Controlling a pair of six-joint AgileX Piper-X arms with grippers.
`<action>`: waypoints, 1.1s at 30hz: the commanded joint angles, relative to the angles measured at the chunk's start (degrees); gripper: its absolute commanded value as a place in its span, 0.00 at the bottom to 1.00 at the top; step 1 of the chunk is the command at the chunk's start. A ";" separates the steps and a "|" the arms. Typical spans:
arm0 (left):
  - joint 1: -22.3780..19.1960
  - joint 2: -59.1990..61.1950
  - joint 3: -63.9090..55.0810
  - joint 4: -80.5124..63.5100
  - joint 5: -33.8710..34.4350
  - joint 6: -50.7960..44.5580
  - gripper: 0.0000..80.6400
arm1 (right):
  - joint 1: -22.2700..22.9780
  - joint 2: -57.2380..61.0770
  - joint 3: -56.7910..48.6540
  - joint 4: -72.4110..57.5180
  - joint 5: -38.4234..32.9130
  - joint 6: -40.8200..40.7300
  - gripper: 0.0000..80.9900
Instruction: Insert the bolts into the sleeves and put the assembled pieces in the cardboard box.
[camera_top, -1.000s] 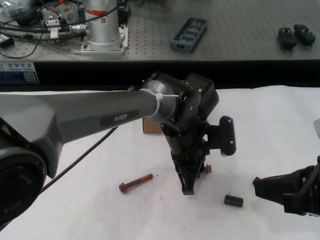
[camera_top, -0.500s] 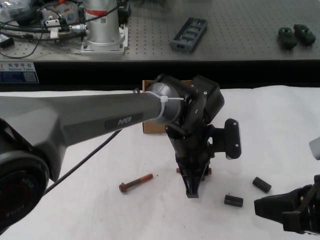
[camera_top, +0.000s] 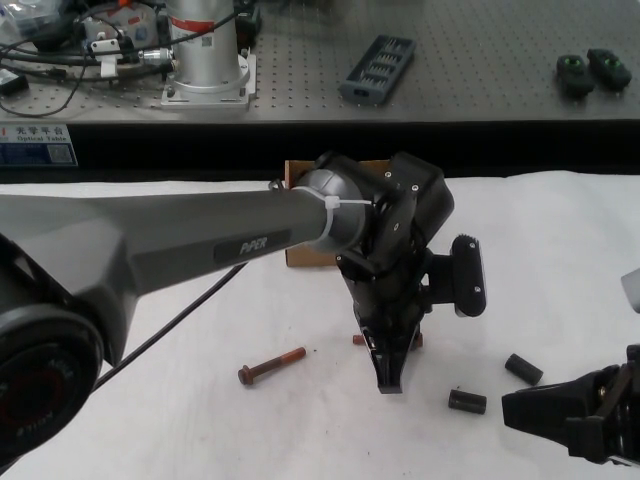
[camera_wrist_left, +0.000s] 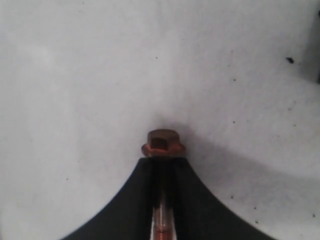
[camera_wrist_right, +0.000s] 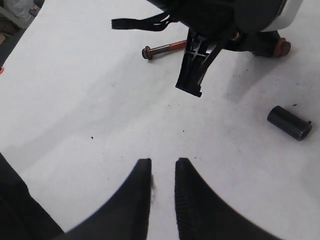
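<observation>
Between the left fingers (camera_wrist_left: 127, 210) — a bolt (camera_wrist_left: 163, 145), shank mostly hidden

L arm (camera_top: 150, 235) runs from the near-left corner out over mid worktop (camera_top: 560, 250), wrist bent so the L hand (camera_top: 390, 382) points steeply down, tips close above the surface. Its fingers (camera_wrist_left: 135, 210) are pinched tight on a bolt (camera_wrist_left: 163, 143), head poking out past the tips. R hand (camera_wrist_right: 162, 167) sits raised at the near-right corner, approx level & aimed toward the L one, fingers parallel w/ a narrow gap, nothing btwn them.
</observation>
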 joint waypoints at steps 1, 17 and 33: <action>-0.18 0.01 -0.32 0.28 -1.46 -1.65 0.01 | 0.09 -0.47 -0.14 -0.51 -1.01 -0.22 0.18; 3.05 -11.67 -0.32 0.11 10.50 -26.86 0.01 | 0.09 0.16 -0.14 -1.42 8.86 0.68 0.18; 11.52 -22.28 6.18 -8.17 21.37 -48.52 0.01 | 0.09 20.09 -10.26 -2.84 12.72 6.93 0.18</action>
